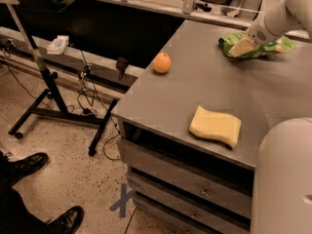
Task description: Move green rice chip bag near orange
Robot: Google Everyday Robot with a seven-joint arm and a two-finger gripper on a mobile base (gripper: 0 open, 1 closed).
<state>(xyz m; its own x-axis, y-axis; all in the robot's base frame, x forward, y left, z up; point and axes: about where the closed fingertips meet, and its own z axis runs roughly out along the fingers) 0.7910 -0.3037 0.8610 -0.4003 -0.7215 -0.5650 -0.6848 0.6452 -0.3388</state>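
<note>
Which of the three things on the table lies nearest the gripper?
The green rice chip bag: the gripper is right at it, while the orange and the yellow sponge lie well away.

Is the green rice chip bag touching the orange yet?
Apart. The camera view shows bare table between the orange, near the left edge, and the green rice chip bag at far right, where the gripper is at the bag.
</note>
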